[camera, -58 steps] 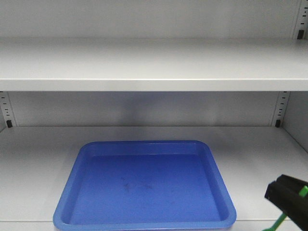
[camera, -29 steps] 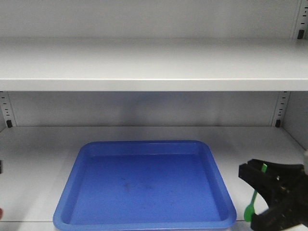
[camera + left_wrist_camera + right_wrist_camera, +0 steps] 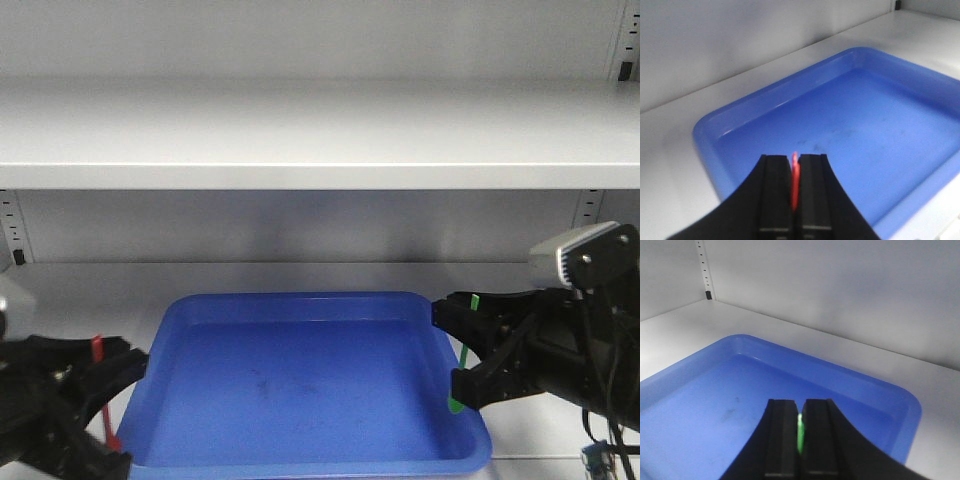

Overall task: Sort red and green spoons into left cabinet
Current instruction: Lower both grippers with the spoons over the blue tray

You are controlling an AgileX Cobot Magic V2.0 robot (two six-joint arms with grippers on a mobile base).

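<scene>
Front-facing view, left claw (image 3: 120, 410) clamped on red spoon (image 3: 97, 347), right claw (image 3: 450, 348) clamping green spoon (image 3: 457, 402)

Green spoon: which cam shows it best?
Front view: the green spoon hangs near upright in the right hand, handle tip above and bowl below. Right wrist shows only a green sliver between the fingers. Left wrist doesn't show it.
</scene>
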